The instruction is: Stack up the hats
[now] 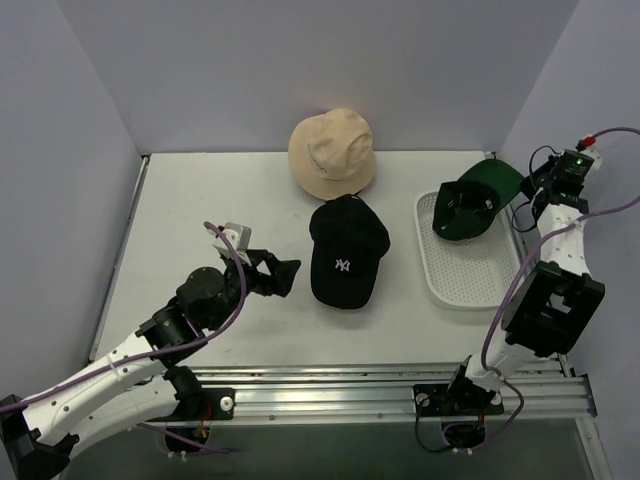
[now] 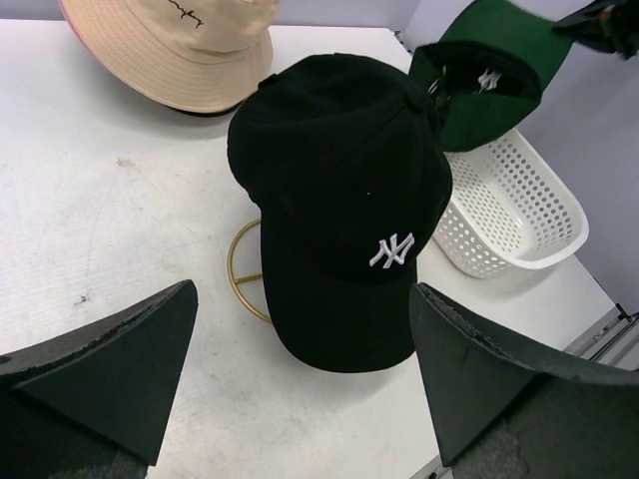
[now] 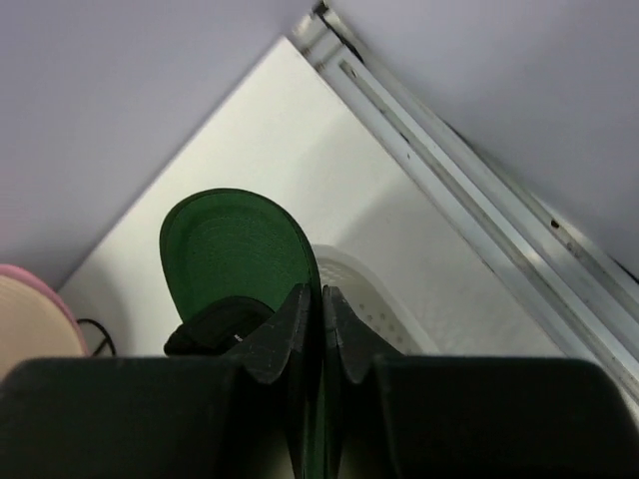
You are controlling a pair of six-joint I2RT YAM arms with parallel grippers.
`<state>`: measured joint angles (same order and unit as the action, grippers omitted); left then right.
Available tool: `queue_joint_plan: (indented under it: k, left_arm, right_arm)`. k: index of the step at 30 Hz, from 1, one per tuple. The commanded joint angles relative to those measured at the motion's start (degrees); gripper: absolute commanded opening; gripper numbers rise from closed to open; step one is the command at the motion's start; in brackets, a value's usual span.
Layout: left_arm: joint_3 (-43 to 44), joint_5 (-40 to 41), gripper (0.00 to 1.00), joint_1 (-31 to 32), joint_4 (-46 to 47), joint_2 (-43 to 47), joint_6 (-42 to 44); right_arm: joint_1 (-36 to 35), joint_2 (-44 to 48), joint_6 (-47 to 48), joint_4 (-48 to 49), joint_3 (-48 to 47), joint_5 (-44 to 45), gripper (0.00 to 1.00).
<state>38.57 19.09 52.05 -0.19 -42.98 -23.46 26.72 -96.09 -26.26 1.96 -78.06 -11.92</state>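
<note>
Figure: hat stacking, partly advanced. The tan bucket hat (image 1: 331, 152) rests at the far middle of the table (image 1: 200, 200). A pink band at its rim is probably the pink bucket hat (image 3: 22, 276) lying beneath it, so one pairing may be done, though the pictures do not settle this. The black baseball cap (image 1: 347, 252) stands alone just near of the tan one, perched on a gold wire frame (image 2: 245, 269) and not yet stacked. The dark green hat (image 1: 480, 195) hangs over the far end of the white perforated tray (image 1: 450, 285) on the right, its brim pinched between the right arm's fingers (image 3: 321, 304), which are pressed together on it. The left arm's fingers (image 1: 286, 277) are spread wide and hold nothing, facing the black cap from its left. Two hats appear left to place. The bucket hats are soft woven cloth with floppy round brims, the black cap is a smooth panelled dome with a white embroidered logo and curved peak, the green hat has a stiff brim over a dark interior, and the tray is rigid plastic with a grid of holes
</note>
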Motion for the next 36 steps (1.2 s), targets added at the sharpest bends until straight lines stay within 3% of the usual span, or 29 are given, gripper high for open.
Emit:
queue_joint_plan:
  k: [1, 7, 16, 21, 26, 36]
  left_arm:
    - [5.8, -0.9, 0.96, 0.2, -3.5, -0.3, -1.4]
    - [21.2, -3.7, 0.96, 0.2, -15.3, -4.6, -5.3]
    - [49.6, -9.0, 0.96, -0.3, -30.0, -16.8, -3.9]
    - [63.2, -12.8, 0.96, -0.6, -34.3, -25.5, -5.6]
    - [77.8, -18.8, 0.96, -0.9, -36.3, -33.5, -9.8]
    - [93.9, -22.3, 0.97, -2.1, -38.8, -44.7, -19.4]
  right_arm:
    - [-2.3, 8.0, -1.8, 1.1, -4.1, 2.2, 0.00]
    - [-11.4, 15.4, 5.2, -4.2, -11.7, 14.4, 0.00]
    - [-34.2, 32.5, 24.0, 10.8, -4.5, 26.7, 0.00]
    - [-43.9, 40.4, 33.2, 15.4, -1.7, 24.2, 0.00]
    - [-45.6, 42.8, 35.2, 14.7, -1.7, 17.3, 0.00]
    - [-47.6, 38.4, 39.4, 11.5, -6.5, 10.6, 0.00]
